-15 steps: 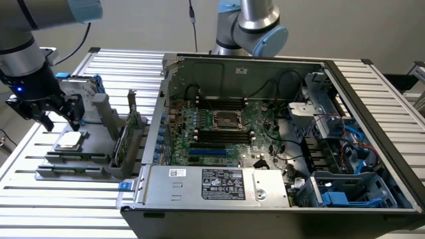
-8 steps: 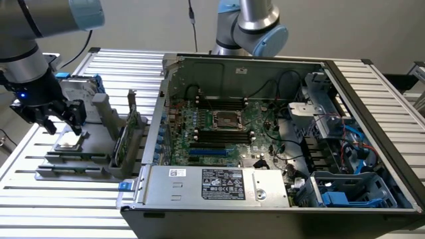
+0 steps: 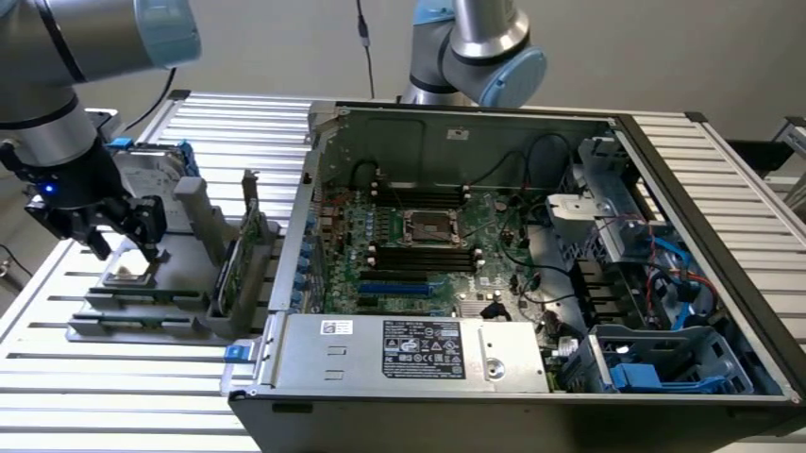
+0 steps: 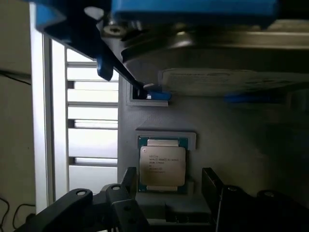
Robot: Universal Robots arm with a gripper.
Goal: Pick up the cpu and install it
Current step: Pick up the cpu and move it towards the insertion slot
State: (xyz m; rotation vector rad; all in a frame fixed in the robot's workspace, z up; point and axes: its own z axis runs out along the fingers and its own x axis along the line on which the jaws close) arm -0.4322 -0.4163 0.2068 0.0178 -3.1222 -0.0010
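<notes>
1. The tool [image 3: 124,250] [image 4: 169,175] hangs low over the grey fixture [image 3: 139,316] near the tabletop's [image 3: 113,415] edge on the exterior view's left, its jaws spread wide and holding nothing
2. The cpu [image 3: 130,276] [image 4: 162,166] lies flat in a shallow square recess of that fixture, metal lid up with printed text showing and a green border around the lid
3. In the wrist view the two dark fingers [image 4: 128,180] stand one on each side of the cpu, with a gap between each finger and the chip's edge; whether they have reached its level cannot be told
4. A hard drive [image 3: 149,165] [image 4: 227,79] in a blue bracket stands on the same fixture, just beyond the cpu, toward the tabletop's far edge
5. An open computer case [image 3: 655,142] covers the middle of the tabletop and the exterior view's right of it, well apart from the cpu
6. Inside the case lies the green motherboard [image 3: 403,274], with the metal-framed socket [image 3: 428,226] near its centre between rows of dark memory slots
7. A silver power supply [image 3: 403,351] with a black label sits along the case's near wall
8. A second robot arm [image 3: 485,52] stands behind the case at the tabletop's far edge
</notes>
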